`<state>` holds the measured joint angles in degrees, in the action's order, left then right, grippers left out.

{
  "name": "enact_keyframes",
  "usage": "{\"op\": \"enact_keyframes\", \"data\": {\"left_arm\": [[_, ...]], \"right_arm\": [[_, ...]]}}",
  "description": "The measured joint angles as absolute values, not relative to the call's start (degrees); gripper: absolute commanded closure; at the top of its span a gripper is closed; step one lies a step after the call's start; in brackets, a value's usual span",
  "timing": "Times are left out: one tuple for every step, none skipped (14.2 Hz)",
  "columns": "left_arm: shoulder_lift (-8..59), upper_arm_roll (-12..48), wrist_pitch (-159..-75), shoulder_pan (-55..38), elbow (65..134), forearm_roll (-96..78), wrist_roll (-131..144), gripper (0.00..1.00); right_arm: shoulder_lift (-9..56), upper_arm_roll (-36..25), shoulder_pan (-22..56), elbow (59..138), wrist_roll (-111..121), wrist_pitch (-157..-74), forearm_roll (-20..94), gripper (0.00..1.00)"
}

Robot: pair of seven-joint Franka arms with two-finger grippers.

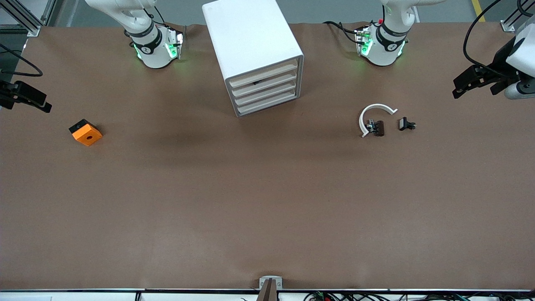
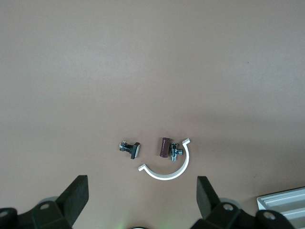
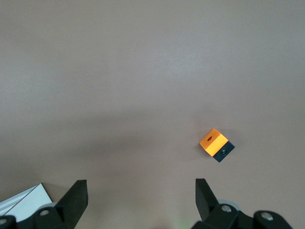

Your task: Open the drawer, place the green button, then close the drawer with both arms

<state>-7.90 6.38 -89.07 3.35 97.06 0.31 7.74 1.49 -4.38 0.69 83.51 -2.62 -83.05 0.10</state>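
Even overhead light, soft shadows beside cabinet point(image 1: 253, 54), green glow at arm bases, sharp focus

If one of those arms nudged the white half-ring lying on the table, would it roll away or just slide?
The white half-ring lies flat on the table, so it would likely slide or spin, not roll. It looks thin and light. A small dark part sits inside its curve and might get dragged along.
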Motion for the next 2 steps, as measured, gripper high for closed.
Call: {"op": "enact_keyframes", "data": {"left_arm": [[-7.9, 6.4, -89.0, 3.4, 97.0, 0.3, 7.7, 0.00], [-7.9, 6.4, -88.9, 3.4, 97.0, 0.3, 7.7, 0.00]], "right_arm": [[1.5, -4.4, 0.7, 83.5, -2.6, -83.1, 0.1, 0.00], [1.5, -4.4, 0.7, 83.5, -2.6, -83.1, 0.1, 0.00]]}}
